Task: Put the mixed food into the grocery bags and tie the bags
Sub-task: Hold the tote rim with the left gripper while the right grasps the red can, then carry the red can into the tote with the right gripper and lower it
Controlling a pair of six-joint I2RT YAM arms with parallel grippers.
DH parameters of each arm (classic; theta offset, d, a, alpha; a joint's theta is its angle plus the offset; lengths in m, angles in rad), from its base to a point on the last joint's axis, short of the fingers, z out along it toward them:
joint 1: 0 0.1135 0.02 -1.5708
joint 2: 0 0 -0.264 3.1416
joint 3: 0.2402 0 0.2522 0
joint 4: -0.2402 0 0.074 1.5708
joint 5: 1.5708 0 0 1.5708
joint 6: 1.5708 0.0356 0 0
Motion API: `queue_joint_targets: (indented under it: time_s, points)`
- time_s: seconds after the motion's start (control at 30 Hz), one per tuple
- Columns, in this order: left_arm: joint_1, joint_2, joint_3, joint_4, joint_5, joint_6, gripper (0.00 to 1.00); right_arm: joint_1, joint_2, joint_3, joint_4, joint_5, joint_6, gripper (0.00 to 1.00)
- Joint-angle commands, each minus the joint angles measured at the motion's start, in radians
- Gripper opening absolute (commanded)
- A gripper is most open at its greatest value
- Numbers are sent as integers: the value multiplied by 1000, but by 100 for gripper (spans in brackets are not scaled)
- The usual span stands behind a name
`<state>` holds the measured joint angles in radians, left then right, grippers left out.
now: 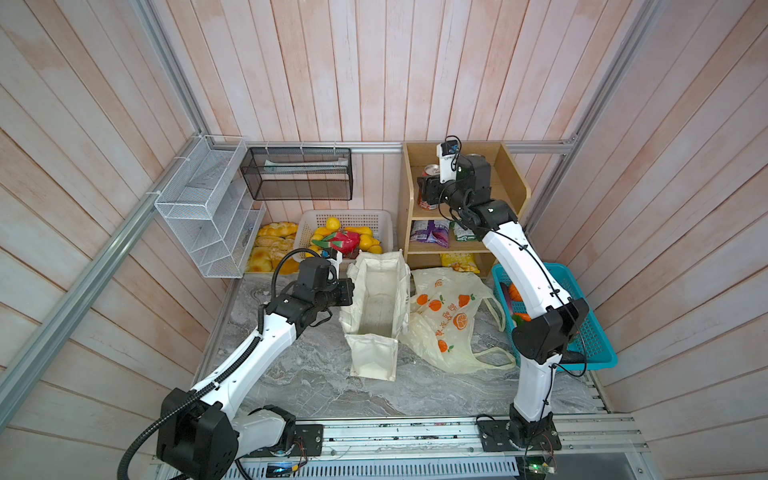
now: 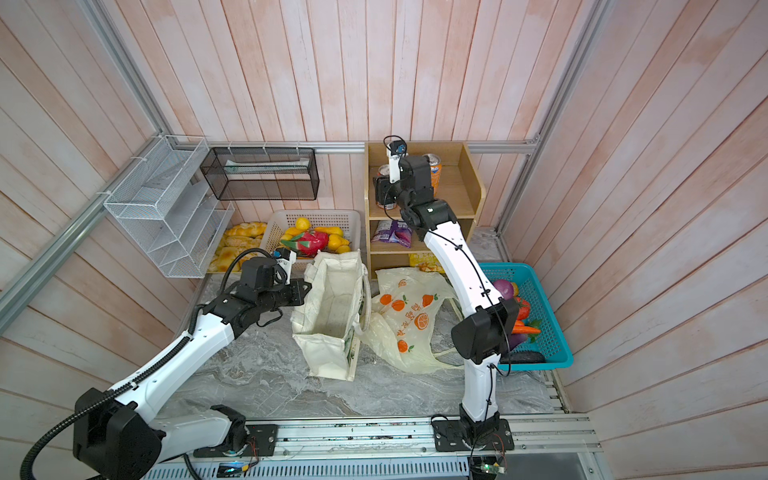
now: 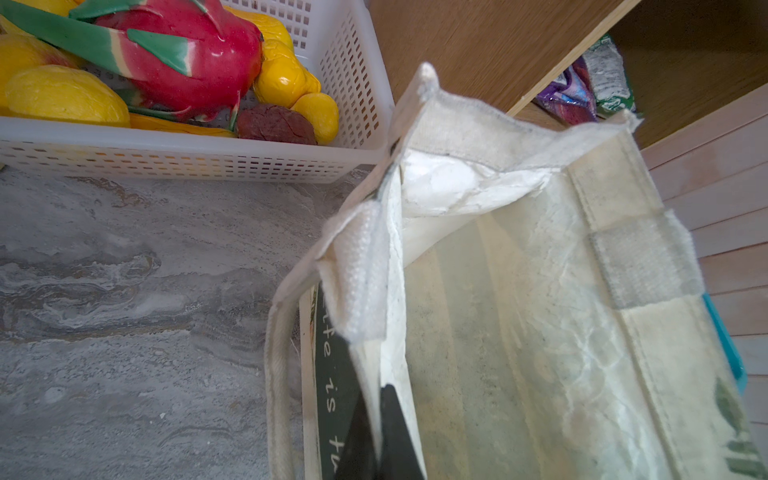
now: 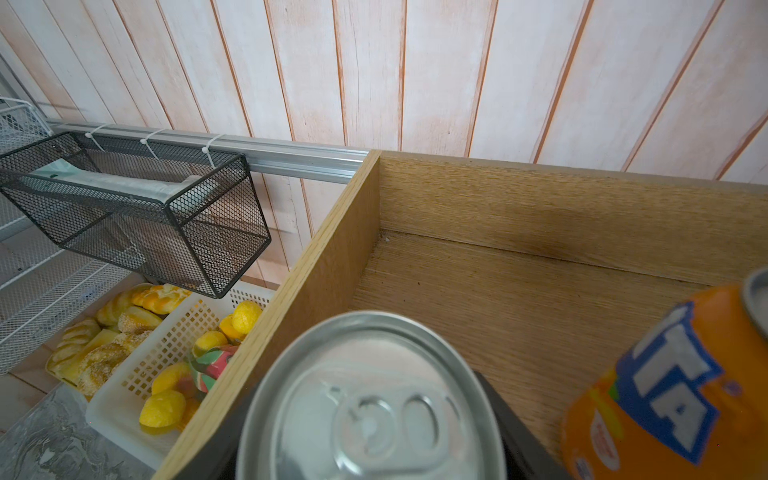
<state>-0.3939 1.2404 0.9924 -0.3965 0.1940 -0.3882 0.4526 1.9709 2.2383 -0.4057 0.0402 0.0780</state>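
A: Two notes. Left end effector clamped on tote rim; right end effector straddles red can on top shelf, clamp unconfirmed.
B: Risk: weak grip slips on lift; can tips into orange can beside.

White arm shells, black joints, black fingers, black cables.

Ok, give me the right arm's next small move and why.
Likely squeeze the right gripper onto the red soda can: its fingers flank the can on the wooden shelf's top tier, contact unclear, while the left gripper pinches the empty canvas tote's rim.
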Motion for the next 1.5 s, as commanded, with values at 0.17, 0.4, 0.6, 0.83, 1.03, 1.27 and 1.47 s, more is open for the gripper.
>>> queue_joint_targets:
  time_s: [0.17,0.4,0.6,0.83,1.03,1.27,1.47]
  points:
    - [-6,7,39,-19,4,23,0,2,-102,15,-27,-14,13,0]
    - [-6,7,40,-21,2,19,0,3,-182,11,-28,-22,22,0]
    - [-6,7,42,-25,-4,22,0,77,-289,-80,-21,-41,18,0]
    - [-6,13,61,-37,-5,26,0,286,-430,-397,134,9,15,0]
    - [-6,17,70,-41,3,25,0,344,-434,-678,317,-59,66,0]
    - [-6,23,76,-44,1,27,0,360,-307,-877,451,-75,31,0]
    - [-6,37,81,-44,11,28,0,364,-178,-873,453,-83,31,0]
